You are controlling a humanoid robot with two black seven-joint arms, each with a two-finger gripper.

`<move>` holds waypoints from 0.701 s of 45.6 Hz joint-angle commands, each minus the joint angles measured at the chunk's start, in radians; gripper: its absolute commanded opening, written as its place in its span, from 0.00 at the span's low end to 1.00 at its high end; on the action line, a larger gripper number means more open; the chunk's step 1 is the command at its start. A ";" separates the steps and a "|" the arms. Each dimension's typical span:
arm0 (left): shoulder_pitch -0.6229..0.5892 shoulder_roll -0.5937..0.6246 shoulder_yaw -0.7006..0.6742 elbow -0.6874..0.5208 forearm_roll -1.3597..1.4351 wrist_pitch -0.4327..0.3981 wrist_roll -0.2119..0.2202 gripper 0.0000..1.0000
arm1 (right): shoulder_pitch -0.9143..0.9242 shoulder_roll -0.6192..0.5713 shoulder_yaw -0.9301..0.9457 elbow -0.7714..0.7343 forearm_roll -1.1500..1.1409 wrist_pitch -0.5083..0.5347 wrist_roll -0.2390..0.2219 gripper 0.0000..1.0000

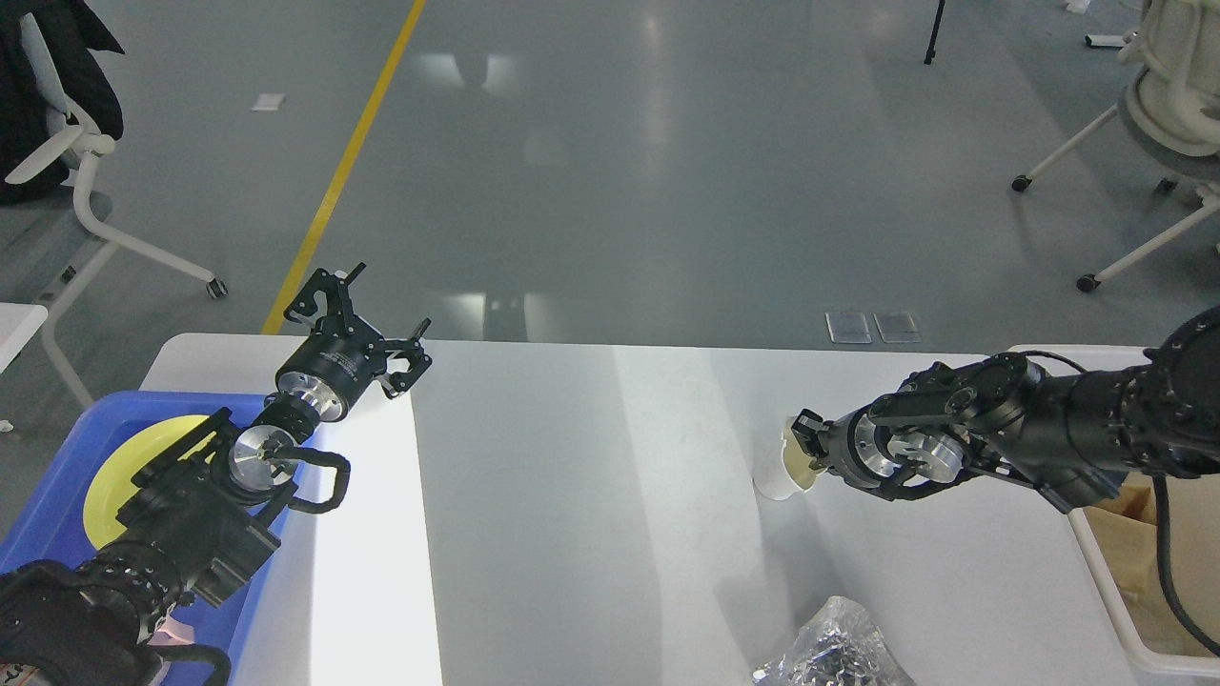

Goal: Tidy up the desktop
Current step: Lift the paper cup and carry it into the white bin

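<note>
White desktop [572,495]: paper cup [780,476] pinched at its rim by right gripper [803,446]; left gripper [367,319] spread, empty
Risk: thin rim grip may crush or tip the cup

The counter [591,534] is looking smooth and white, glaring at its left. The cup [783,474] is looking like matt paper. The near bag [834,653] is glinting like crinkled plastic film. The tray [57,495] is showing glossy blue plastic. The floor [610,171] is gleaming, polished.

A lab or workshop hall: glossy grey floor [667,191], yellow floor line [343,167], wheeled office chairs [86,200].
</note>
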 commanded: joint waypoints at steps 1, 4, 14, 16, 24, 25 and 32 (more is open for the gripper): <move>-0.001 0.000 0.000 0.000 -0.001 0.000 0.000 0.99 | 0.023 -0.031 -0.013 0.009 -0.011 0.011 0.001 0.00; 0.001 0.000 0.000 0.000 0.000 0.000 0.000 0.99 | 0.063 -0.064 -0.028 0.021 -0.020 0.015 -0.001 0.00; 0.001 0.002 0.000 0.000 0.000 0.000 0.000 0.99 | 0.384 -0.189 -0.140 0.179 -0.062 0.242 0.001 0.00; 0.001 0.002 0.000 0.000 0.000 0.000 0.000 0.99 | 0.467 -0.210 -0.164 0.229 -0.080 0.317 0.001 0.00; 0.001 0.002 0.000 0.000 0.000 0.000 -0.002 0.99 | 0.737 -0.250 -0.237 0.439 -0.194 0.528 0.001 0.00; 0.001 0.002 0.000 0.000 0.000 0.000 0.000 0.99 | 0.759 -0.255 -0.240 0.459 -0.197 0.540 0.001 0.00; 0.001 0.002 0.000 0.002 0.000 0.000 -0.002 0.99 | 0.814 -0.267 -0.255 0.504 -0.200 0.572 -0.002 0.00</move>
